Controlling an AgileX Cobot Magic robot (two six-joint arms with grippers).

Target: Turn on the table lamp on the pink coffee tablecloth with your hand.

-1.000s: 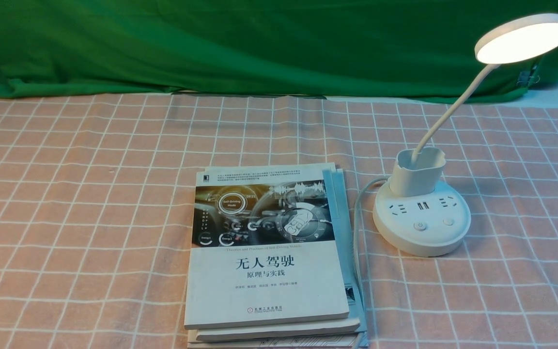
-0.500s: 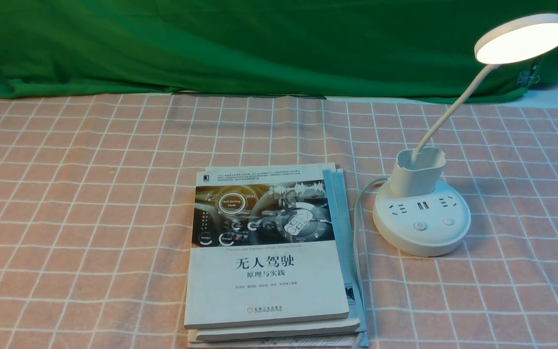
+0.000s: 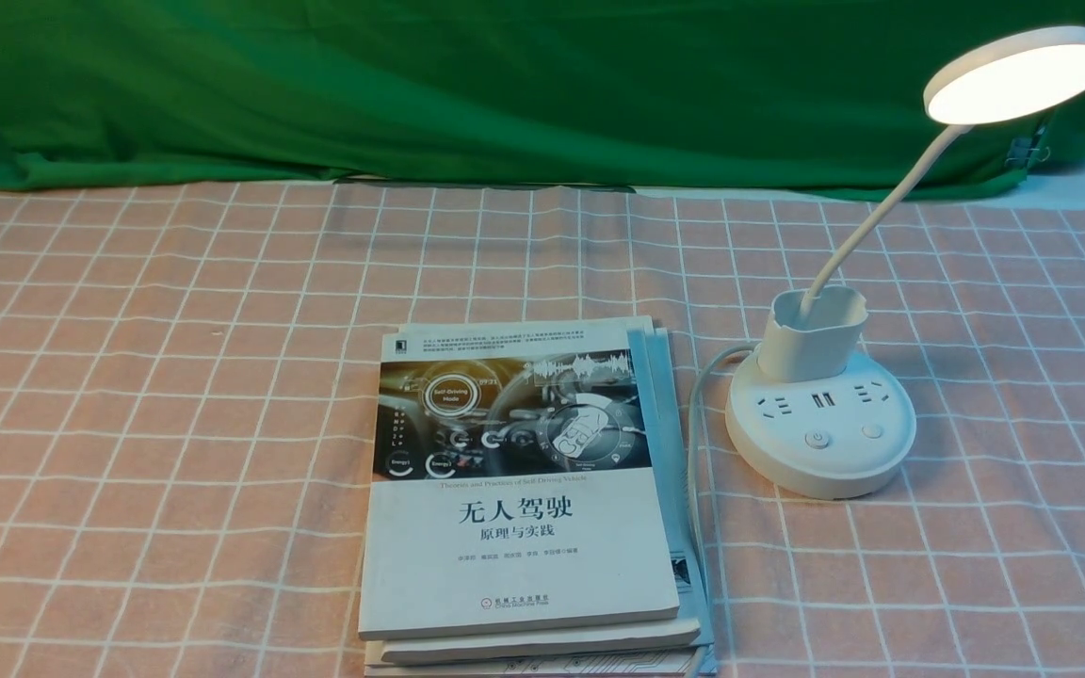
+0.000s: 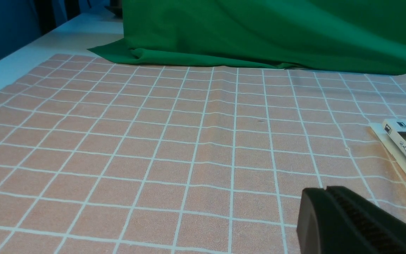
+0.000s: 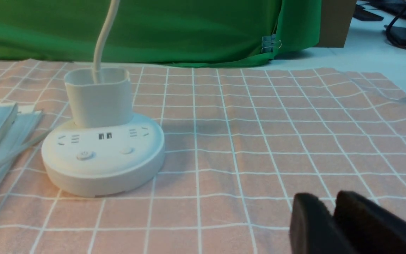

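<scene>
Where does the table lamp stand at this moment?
In the front view, the table lamp stands on the right part of the pink coffee tablecloth, just right of the stack of books, its head lit.

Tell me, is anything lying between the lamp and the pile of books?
Yes. The front view shows the lamp's white cord lying on the tablecloth, between the table lamp and the books.

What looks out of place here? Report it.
Little stands out. The books are stacked slightly unevenly, edges not lined up, with the lamp cord running along their side. The tablecloth has mild wrinkles. Nothing is spilled or damaged.
</scene>
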